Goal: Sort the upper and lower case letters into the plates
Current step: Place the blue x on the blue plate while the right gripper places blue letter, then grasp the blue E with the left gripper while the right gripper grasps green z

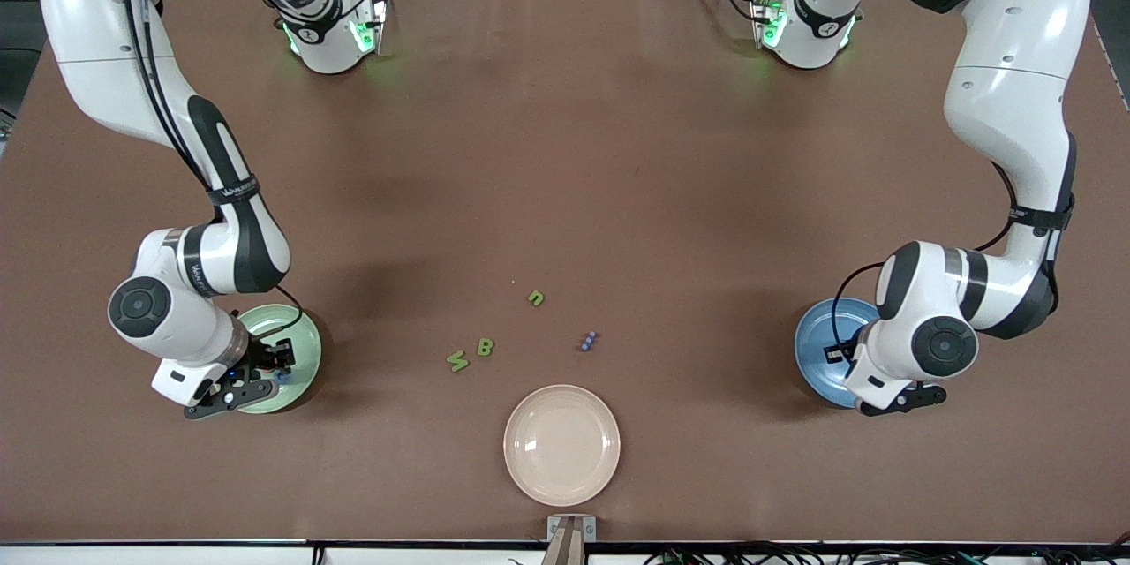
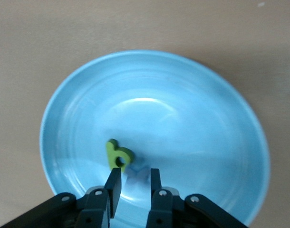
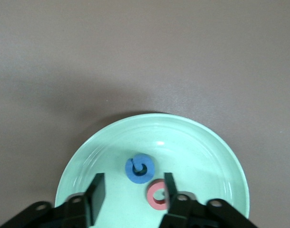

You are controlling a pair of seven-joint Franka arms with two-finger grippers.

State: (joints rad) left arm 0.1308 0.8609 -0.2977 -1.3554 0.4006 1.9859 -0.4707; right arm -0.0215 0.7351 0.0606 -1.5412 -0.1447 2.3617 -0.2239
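The mint green plate (image 1: 298, 328) lies at the right arm's end of the table. In the right wrist view the plate (image 3: 207, 156) holds a blue G (image 3: 140, 168) and a pink G (image 3: 158, 194). My right gripper (image 3: 134, 192) is open and empty, low over that plate (image 1: 269, 362). The blue plate (image 1: 817, 335) lies at the left arm's end. In the left wrist view the plate (image 2: 183, 95) holds a green letter b (image 2: 117, 155). My left gripper (image 2: 134, 186) is open and empty just above it (image 1: 843, 355). A green n (image 1: 535, 297), green B (image 1: 485, 346), green M (image 1: 457, 361) and a blue-pink x (image 1: 589, 341) lie mid-table.
A cream-beige plate (image 1: 561, 444) lies nearest the front camera, with nothing in it, just in front of the loose letters. The brown table top (image 1: 618, 150) stretches between the two arm bases.
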